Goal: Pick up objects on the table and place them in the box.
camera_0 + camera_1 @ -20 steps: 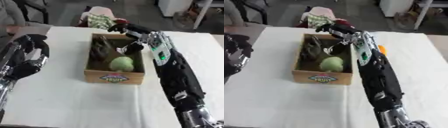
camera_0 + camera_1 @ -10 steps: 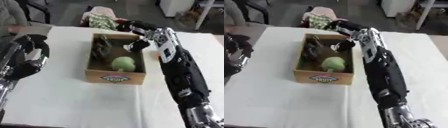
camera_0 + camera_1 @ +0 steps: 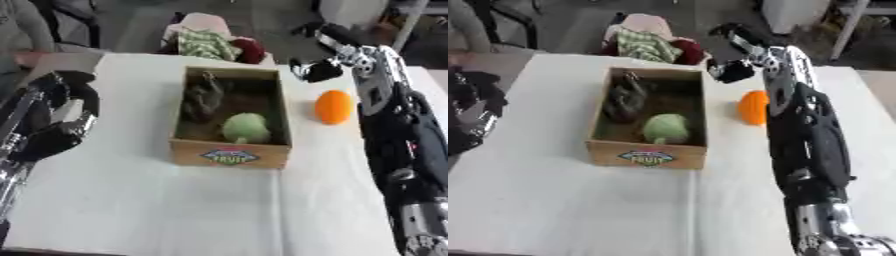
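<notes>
A cardboard box (image 3: 231,152) stands mid-table. Inside it lie a dark, lumpy object (image 3: 203,96) at the back left and a pale green round fruit (image 3: 246,127) at the front. An orange (image 3: 333,106) rests on the white table just right of the box. My right hand (image 3: 325,50) hovers open beyond the box's far right corner, behind the orange, with nothing in it. My left hand (image 3: 54,116) hovers open at the left edge of the table, away from the box.
A heap of cloth and a dark red thing (image 3: 212,42) sits at the table's far edge behind the box. A person's sleeve (image 3: 19,30) shows at the far left. My right forearm (image 3: 394,130) lies along the table's right side.
My right hand has moved from over the box's back to the right, past its far right corner. The orange now shows beside the box. My left hand has stayed put.
</notes>
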### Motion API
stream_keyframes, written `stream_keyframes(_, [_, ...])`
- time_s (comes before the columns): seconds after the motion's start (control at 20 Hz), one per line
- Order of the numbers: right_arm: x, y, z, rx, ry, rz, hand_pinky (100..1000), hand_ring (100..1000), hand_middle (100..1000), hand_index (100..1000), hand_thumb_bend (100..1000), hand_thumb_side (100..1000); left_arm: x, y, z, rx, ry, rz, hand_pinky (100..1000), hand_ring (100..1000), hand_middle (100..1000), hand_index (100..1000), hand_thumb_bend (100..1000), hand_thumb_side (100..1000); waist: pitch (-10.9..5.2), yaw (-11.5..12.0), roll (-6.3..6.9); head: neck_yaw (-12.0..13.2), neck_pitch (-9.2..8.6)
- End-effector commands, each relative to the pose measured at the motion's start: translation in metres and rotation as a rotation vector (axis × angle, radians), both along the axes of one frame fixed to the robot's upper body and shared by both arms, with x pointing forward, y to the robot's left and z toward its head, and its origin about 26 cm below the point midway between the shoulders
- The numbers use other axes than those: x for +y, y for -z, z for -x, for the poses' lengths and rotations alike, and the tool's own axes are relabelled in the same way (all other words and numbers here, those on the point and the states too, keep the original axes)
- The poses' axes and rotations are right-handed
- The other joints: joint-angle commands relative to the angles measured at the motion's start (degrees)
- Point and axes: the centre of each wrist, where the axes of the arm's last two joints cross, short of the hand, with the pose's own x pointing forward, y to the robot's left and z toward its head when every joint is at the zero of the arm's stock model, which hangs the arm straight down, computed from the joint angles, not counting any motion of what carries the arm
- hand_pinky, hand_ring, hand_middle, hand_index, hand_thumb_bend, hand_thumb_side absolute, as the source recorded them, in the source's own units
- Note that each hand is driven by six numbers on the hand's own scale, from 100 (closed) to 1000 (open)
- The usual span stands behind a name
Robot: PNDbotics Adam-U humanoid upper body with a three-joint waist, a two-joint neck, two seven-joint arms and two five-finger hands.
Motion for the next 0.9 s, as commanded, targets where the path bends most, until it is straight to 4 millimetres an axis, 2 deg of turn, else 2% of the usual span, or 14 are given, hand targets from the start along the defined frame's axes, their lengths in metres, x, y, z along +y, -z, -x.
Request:
stream_keyframes(0.05, [-0.018,-0.004,-0.002,0.002,0.096,0.015,854,918,908,943,100,306,0.003,-0.007,0.001,-0.025,-0.003,-0.018,799,603,555,758,156,194,-0.72,-0.1,0.25,0.2,-0.31])
stream_keyframes(0.35, [-0.027,0.018,-0.003,0.084,0.153,0.044,856,919,909,944,100,338,0.003,-0.007,0.001,-0.026,-0.006,-0.018,799,603,555,758,154,194,-0.68,-0.2,0.21,0.3,-0.33])
stream_keyframes(0.4, [-0.027,0.021,-0.003,0.096,0.155,0.052,856,919,909,944,136,306,0.003,-0.007,0.001,-0.025,-0.006,-0.018,799,603,555,758,162,189,-0.68,-0.2,0.21,0.3,-0.33])
stream_keyframes(0.45, [-0.027,0.024,-0.003,0.111,0.155,0.059,855,920,910,944,105,350,0.003,-0.007,0.001,-0.025,-0.005,-0.018,799,603,555,758,154,194,-0.69,-0.2,0.21,0.3,-0.32])
stream_keyframes(0.5, [-0.026,0.026,-0.003,0.128,0.153,0.069,855,920,910,945,110,355,0.003,-0.007,0.001,-0.025,-0.004,-0.018,799,603,555,758,154,194,-0.7,-0.2,0.22,0.4,-0.33])
stream_keyframes(0.9, [-0.025,0.037,-0.003,0.251,0.184,0.184,859,930,922,951,218,460,0.003,-0.007,0.002,-0.026,-0.003,-0.019,799,603,555,758,154,192,-0.71,-0.1,0.39,0.4,-0.4])
